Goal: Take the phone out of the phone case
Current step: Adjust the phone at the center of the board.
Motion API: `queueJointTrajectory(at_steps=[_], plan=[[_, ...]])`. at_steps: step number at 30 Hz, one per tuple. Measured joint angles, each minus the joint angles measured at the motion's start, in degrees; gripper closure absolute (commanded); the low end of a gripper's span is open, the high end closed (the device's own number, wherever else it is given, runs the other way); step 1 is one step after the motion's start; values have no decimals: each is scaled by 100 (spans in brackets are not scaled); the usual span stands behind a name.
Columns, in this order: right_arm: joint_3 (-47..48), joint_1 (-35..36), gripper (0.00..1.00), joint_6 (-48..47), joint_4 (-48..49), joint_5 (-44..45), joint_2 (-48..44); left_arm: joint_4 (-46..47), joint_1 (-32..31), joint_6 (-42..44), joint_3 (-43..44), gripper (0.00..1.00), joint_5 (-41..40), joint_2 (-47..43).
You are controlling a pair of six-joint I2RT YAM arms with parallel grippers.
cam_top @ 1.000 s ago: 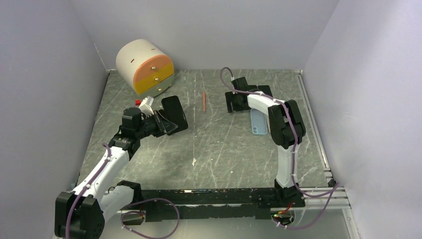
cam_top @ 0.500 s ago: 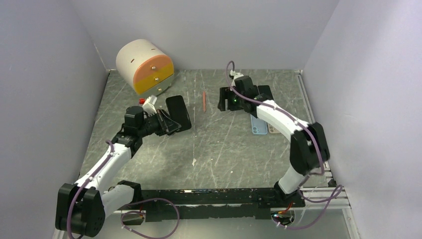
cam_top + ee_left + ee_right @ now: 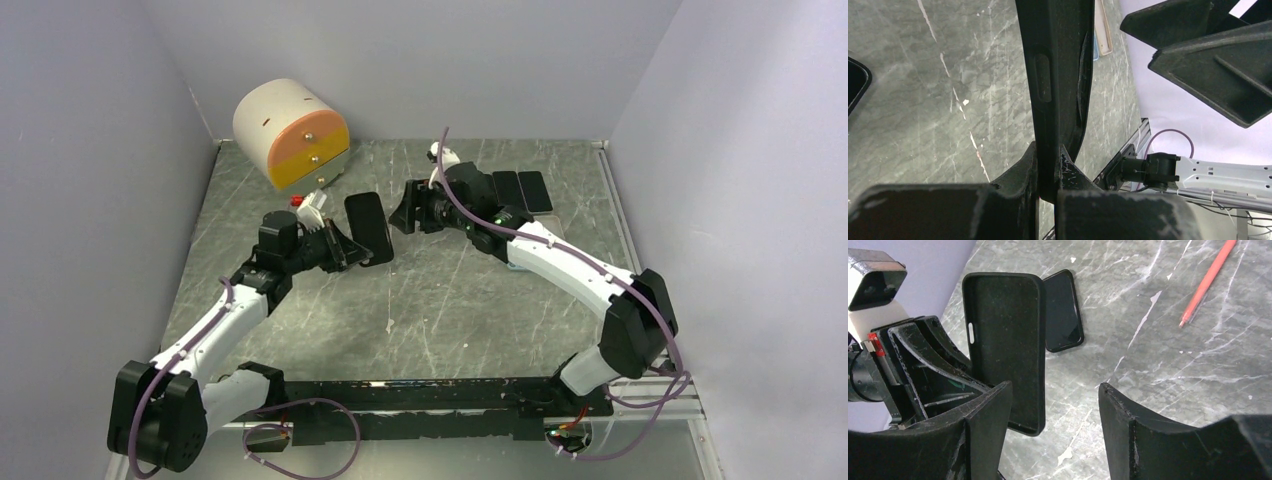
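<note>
My left gripper (image 3: 340,245) is shut on the lower end of the black phone case (image 3: 368,228) and holds it upright above the table. The left wrist view shows the case (image 3: 1058,75) edge-on between my left gripper's (image 3: 1048,150) fingers. In the right wrist view the case (image 3: 1003,350) shows its hollow inside, with nothing in it. The black phone (image 3: 1063,310) lies flat on the table just behind the case. My right gripper (image 3: 1055,387) is open, its left finger right in front of the case's lower edge. It (image 3: 405,215) hangs just right of the case.
A cream cylinder with orange and yellow drawer fronts (image 3: 290,135) stands at the back left. A red pen (image 3: 1205,282) lies on the table behind my right gripper. Other dark phones or cases (image 3: 520,190) lie at the back right. A white scrap (image 3: 390,325) sits mid-table.
My right arm has swung left from the back right of the table and now faces the case. My left gripper has carried the case a little to the right.
</note>
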Motion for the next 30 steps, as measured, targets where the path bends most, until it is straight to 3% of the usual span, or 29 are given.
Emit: queueJointTrajectory(at_steps=[5, 10, 16, 20, 23, 30], plan=[[0, 107, 39, 109, 26, -2, 107, 59, -92, -2, 9, 97, 24, 0], [0, 192, 50, 153, 26, -15, 254, 155, -127, -2, 11, 98, 85, 0], [0, 223, 71, 153, 28, -146, 378, 258, -175, -4, 11, 97, 175, 0], [2, 223, 97, 120, 44, -243, 389, 264, -195, -7, 11, 96, 173, 15], [13, 227, 100, 50, 31, -262, 389, 264, -201, -2, 11, 89, 168, 31], [17, 227, 100, -251, -210, -120, 389, 254, -236, 118, 17, 48, 133, 70]])
